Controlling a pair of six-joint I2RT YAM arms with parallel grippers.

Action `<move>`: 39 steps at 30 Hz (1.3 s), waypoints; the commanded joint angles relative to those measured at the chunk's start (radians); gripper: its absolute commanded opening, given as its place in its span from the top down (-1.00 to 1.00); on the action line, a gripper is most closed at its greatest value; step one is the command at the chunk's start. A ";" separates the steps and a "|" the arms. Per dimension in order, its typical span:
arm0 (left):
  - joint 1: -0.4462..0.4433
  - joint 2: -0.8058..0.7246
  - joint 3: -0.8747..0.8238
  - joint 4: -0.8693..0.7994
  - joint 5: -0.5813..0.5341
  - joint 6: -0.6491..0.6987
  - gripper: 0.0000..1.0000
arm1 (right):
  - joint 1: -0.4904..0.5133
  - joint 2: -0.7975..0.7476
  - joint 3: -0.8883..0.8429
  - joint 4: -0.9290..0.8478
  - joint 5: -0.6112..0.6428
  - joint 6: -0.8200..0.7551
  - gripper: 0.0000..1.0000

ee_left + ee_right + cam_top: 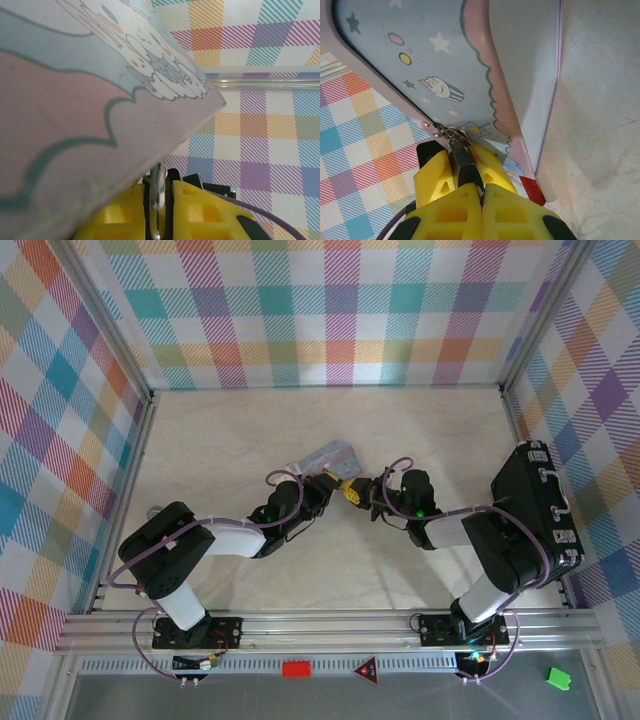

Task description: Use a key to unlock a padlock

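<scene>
At the middle of the top view the two arms meet just below the pale blue cartoon-printed tin (pixel 332 454), which sits on the pale surface (pixel 250 430). A black case (pixel 535 505) stands at the right edge. The right end effector (pixel 356 490) is clenched. Its wrist view shows its own yellow fingers (pixel 436 172) pinched on the key at the lower end of the padlock (pixel 462 162), a tiny dark body with a silvery top. The padlock hangs at a small silvery latch (pixel 441 131) on the tin's pink-bordered rim (pixel 485 75), left of centre in that frame, with the surface (pixel 600 125) at the right. The left end effector (pixel 327 481) comes in from the left, touching or nearly touching the tin's lower edge. In its wrist view the tin (pixel 75 100) covers the upper left. At bottom centre the left end effector (pixel 159 186) is clamped on the padlock, seen edge-on (pixel 159 195), which points up at the tin's edge.
</scene>
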 commanded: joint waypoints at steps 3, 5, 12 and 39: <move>-0.097 0.000 0.047 0.089 0.247 -0.012 1.00 | 0.013 -0.037 0.048 0.001 0.037 -0.055 1.00; -0.097 0.001 0.048 0.087 0.246 -0.011 1.00 | 0.012 -0.040 0.046 -0.006 0.039 -0.060 1.00; -0.097 -0.003 0.047 0.074 0.237 -0.011 1.00 | 0.012 -0.069 0.063 -0.057 0.027 -0.110 1.00; 0.008 -0.008 -0.031 0.038 0.238 0.022 1.00 | 0.010 -0.552 -0.015 -0.836 0.176 -0.825 0.14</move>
